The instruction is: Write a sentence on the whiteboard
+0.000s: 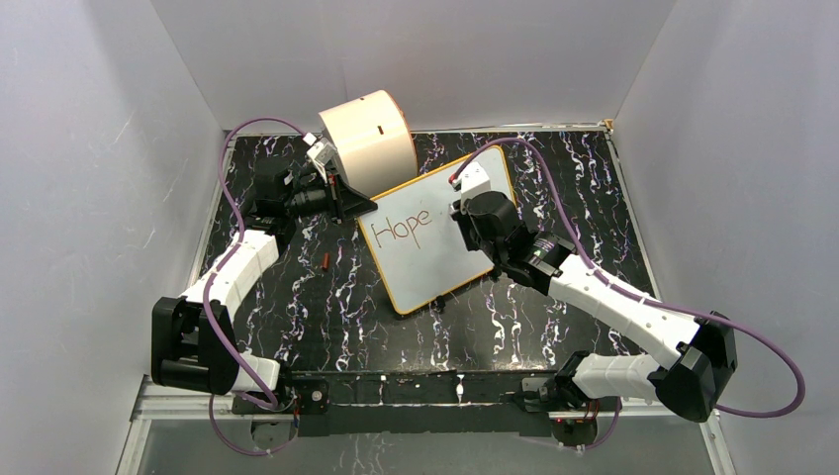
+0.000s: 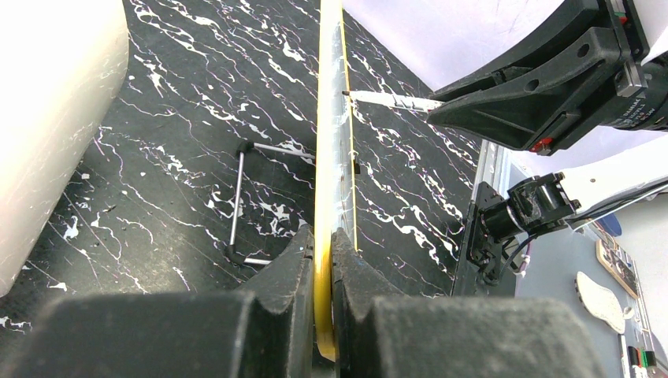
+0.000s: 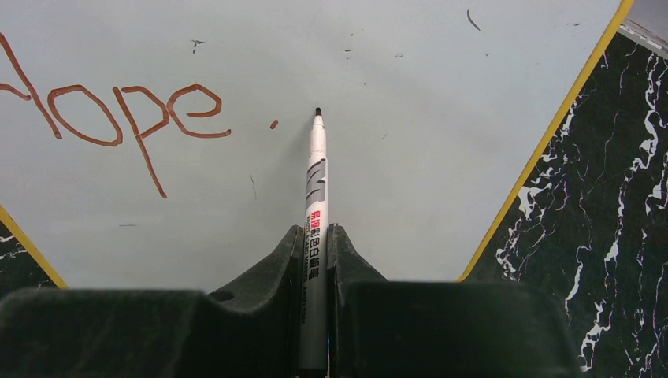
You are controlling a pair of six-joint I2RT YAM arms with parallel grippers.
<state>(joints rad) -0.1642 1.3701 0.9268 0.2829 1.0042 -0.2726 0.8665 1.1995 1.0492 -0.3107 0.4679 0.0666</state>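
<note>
Left claw: clamps whiteboard rim, toward the far edge of the desk.
Right claw: holds marker, tip just beside sentence.
Sentence: reads "Hope".

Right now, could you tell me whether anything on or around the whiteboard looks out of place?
Two small things. A stray red-brown dot sits just right of "Hope", left of the marker tip. A small reddish piece, possibly the cap, lies loose on the table left of the whiteboard.
</note>
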